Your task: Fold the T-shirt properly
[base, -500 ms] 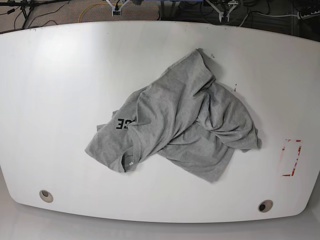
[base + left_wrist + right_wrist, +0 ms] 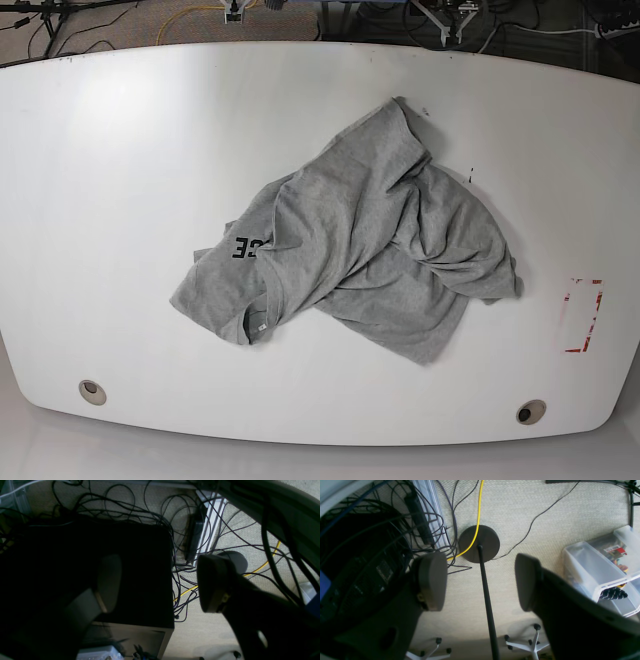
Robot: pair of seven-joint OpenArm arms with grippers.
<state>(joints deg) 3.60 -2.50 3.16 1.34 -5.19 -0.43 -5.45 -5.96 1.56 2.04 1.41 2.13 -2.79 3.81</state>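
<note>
1. The large heather-grey cotton T-shirt (image 2: 360, 245) lies crumpled in the middle of the white oval table (image 2: 120, 150), slightly right of centre in the base view. It is bunched and twisted, with layers folded over one another, so no folding has begun, by my reading.

2. Black printed letters (image 2: 245, 248) show at the shirt's left part, and the neck opening with its small white tag (image 2: 259, 325) sits at the lower left of the heap. One pointed end reaches toward the upper middle of the frame.

3. Neither arm appears over the table in the base view. Both wrist cameras look down at carpeted floor, so the arms seem parked clear of the work surface.

4. The left gripper (image 2: 155, 582) has its jaws spread wide with nothing between them; below it are a black box (image 2: 100, 562) and tangled cables (image 2: 180, 580).

5. The right gripper (image 2: 480, 580) also stands parted and empty, over a round black stand base (image 2: 485, 540), a yellow cable (image 2: 477, 517) and a clear plastic bin (image 2: 602, 565) at the right.

6. Nothing on the table blocks the shirt. A red-marked rectangle (image 2: 582, 315) lies apart at the right, and two round holes (image 2: 92, 391) sit near the lower edge.
</note>
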